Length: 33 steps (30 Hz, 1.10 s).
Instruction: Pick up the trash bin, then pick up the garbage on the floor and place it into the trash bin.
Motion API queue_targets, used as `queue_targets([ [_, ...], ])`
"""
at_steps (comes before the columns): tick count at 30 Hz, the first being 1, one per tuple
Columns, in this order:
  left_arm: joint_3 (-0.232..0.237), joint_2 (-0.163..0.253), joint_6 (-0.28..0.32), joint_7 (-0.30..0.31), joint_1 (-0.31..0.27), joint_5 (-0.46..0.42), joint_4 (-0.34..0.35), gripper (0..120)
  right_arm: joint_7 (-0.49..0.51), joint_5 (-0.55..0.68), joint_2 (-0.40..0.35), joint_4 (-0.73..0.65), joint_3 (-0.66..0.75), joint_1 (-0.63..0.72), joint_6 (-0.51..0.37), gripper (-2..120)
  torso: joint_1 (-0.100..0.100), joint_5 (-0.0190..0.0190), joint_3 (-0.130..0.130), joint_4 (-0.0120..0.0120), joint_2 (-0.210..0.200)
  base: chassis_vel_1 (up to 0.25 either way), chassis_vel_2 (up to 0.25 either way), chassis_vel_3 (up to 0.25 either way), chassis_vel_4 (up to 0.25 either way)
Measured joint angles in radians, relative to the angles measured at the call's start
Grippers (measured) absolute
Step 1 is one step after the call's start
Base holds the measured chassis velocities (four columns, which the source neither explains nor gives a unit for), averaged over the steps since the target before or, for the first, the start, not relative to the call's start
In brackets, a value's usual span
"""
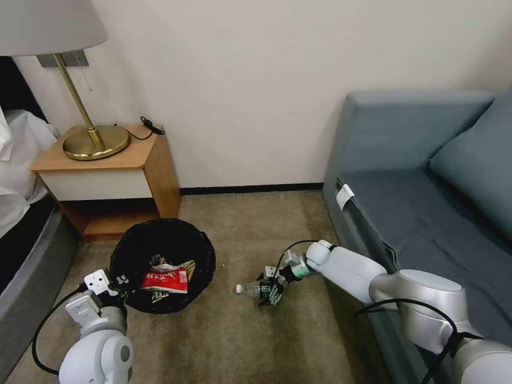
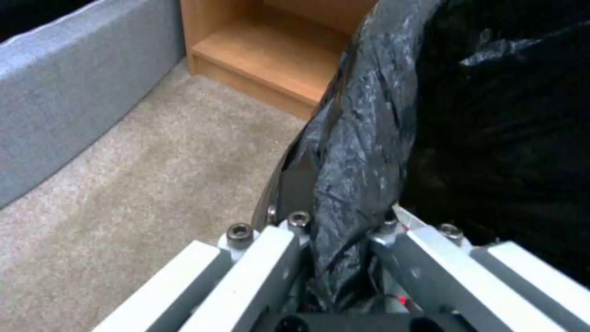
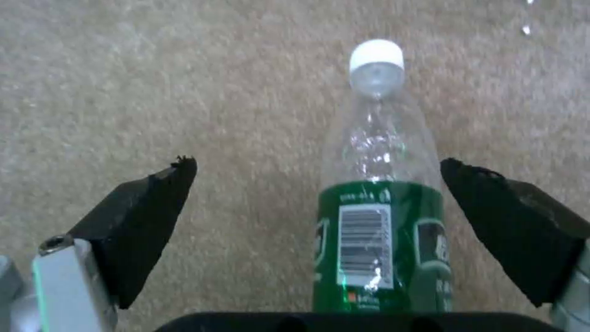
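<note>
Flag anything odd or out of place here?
One piece is still loose: the clear bottle lies on its side on the carpet, between the open fingers of the right claw. The left claw is clamped on the bagged rim of the trash bin. Nothing looks spilled or damaged.

Both arms reach down, only the right gripper low near the floor.
The left gripper (image 2: 341, 249) is clamped tight, arm bent close; the right gripper (image 3: 316, 184), arm stretched forward-left, has its fingers (image 3: 147, 207) spread wide.

Clear plastic bottle (image 3: 378, 193), rough carpet (image 3: 154, 92)
</note>
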<state>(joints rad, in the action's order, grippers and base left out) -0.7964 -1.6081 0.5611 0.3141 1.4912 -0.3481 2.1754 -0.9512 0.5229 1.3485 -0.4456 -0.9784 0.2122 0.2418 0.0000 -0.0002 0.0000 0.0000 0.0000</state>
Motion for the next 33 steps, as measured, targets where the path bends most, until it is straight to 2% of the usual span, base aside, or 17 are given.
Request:
queue_targets([
  [10, 0.002, 0.0, -0.006, -0.001, -0.001, -0.001, -0.014, 2, 0.013, -0.034, 0.028, 0.071, 0.041, 0.03, 0.004, 100, 0.0, 0.0001, 0.0, 0.0, 0.0, 0.0, 0.0, 0.0, 0.0],
  [28, 0.007, 0.0, -0.012, -0.003, -0.005, -0.001, -0.023, 2, 0.055, -0.053, 0.041, 0.094, 0.06, 0.064, 0.01, 96, 0.0, 0.0001, 0.0, 0.0, 0.0, 0.0, 0.0, 0.0, 0.0],
  [29, 0.007, 0.0, -0.013, -0.003, -0.005, -0.001, -0.024, 2, 0.061, -0.055, 0.041, 0.095, 0.061, 0.071, 0.011, 90, 0.0, 0.0001, 0.0, -0.0001, 0.0, 0.0, 0.0, 0.0, 0.0],
  [32, 0.008, 0.0, -0.014, -0.003, -0.005, -0.001, -0.026, 2, 0.065, -0.058, 0.041, 0.095, 0.063, 0.079, 0.013, 85, 0.0, 0.0001, 0.0, 0.0, 0.0, 0.0, 0.0, 0.0, 0.0],
  [33, 0.008, 0.0, -0.014, -0.003, -0.005, -0.001, -0.026, 2, 0.067, -0.06, 0.041, 0.095, 0.064, 0.082, 0.014, 79, 0.0, 0.0002, 0.0, 0.0, 0.0, 0.0, 0.0, 0.0, 0.0],
])
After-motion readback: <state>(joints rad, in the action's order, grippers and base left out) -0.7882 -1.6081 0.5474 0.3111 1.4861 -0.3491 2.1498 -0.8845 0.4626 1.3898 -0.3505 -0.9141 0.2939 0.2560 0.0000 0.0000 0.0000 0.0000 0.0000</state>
